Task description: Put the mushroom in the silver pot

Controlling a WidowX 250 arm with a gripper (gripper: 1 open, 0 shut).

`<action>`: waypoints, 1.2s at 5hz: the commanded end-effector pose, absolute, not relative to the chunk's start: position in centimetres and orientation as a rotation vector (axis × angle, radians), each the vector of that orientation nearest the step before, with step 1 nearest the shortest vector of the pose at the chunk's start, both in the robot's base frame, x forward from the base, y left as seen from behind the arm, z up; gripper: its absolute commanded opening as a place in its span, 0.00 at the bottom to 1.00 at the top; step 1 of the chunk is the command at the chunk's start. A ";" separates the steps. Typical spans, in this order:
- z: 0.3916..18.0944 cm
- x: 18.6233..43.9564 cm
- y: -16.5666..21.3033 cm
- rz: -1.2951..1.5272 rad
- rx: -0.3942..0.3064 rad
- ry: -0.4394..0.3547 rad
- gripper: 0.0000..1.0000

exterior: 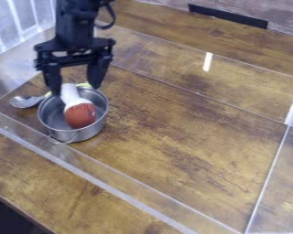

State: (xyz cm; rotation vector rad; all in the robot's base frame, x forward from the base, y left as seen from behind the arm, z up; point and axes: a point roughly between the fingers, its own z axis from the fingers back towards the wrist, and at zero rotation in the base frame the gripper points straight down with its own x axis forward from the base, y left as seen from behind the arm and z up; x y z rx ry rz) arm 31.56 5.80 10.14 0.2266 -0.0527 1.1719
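Mushroom point(80, 111) lay inside silver pot point(59, 132), cap toward the near side, stem toward the tool point(73, 83), whose fingers stood wide apart above the pot on the counter point(174, 137); placement looked done, only backing off left.

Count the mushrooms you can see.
1: the mushroom lies inside the silver pot, red cap toward the camera. The tool above hides part of the view, so others may be hidden.
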 end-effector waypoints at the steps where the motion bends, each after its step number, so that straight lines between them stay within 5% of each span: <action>1: 12.1 32.1 6.2 1.206 0.199 -0.090 1.00; 6: 12.6 32.3 7.0 1.178 0.192 -0.092 1.00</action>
